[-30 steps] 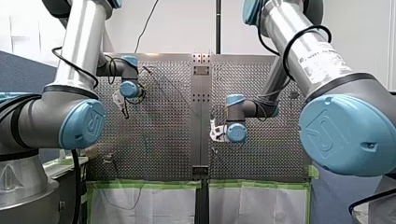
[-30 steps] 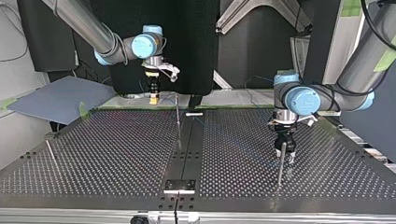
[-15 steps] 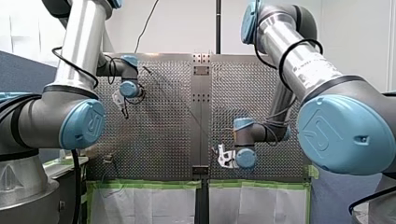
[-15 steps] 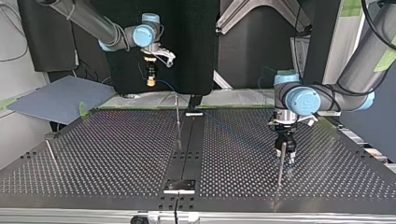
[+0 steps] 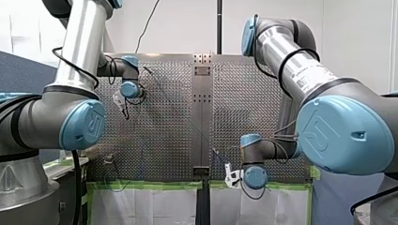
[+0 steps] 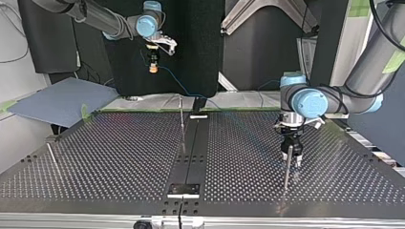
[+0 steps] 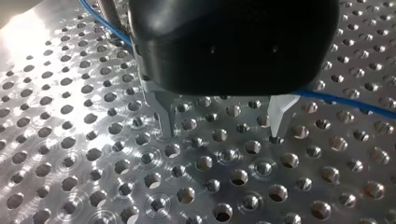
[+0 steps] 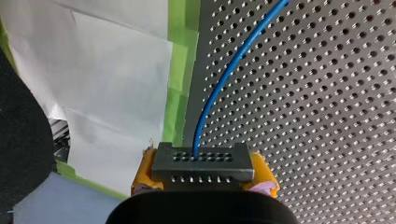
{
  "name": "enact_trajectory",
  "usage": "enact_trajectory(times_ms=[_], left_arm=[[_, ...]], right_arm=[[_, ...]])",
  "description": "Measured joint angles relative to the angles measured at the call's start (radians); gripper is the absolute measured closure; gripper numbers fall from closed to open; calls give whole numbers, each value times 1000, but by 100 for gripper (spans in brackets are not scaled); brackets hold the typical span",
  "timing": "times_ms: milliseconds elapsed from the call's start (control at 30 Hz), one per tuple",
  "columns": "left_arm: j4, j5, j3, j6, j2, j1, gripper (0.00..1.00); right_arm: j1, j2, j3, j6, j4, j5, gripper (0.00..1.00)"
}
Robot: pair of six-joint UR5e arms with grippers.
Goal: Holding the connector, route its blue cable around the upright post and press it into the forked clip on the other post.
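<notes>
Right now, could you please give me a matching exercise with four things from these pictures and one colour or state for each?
Things:
1 connector
2 cable
3 my left gripper
4 tape

States:
a open, just above the table
b green
c held in my right gripper
d blue

Pairs: 1-c, 2-d, 3-a, 4-b

Bright glare off the perforated table (image 7: 21, 35)

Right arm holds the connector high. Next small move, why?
Probably swing my right gripper, shut on the dark slotted connector, lower toward the thin metal upright post: the blue cable slants free above the perforated table, not yet visibly bearing on that post.
</notes>
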Motion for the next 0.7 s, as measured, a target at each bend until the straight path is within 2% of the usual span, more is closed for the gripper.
enact_trajectory(times_ms=[133, 200, 333, 467, 700], left_arm=[[0, 0, 0, 0, 0, -2, 0], [-1, 0, 0, 0, 0, -3, 0], [-4, 0, 0, 2, 0, -3, 0], [-5, 0, 0, 4, 0, -3, 0], [-5, -2, 0, 5, 0, -3, 0]], right_arm=[[-27, 29, -14, 18, -28, -6, 100], [-42, 44, -27, 19, -43, -7, 100], [-71, 79, -61, 13, -78, -10, 100], [-87, 112, -93, 3, -96, -20, 100], [-110, 169, -149, 2, -134, -70, 100]])
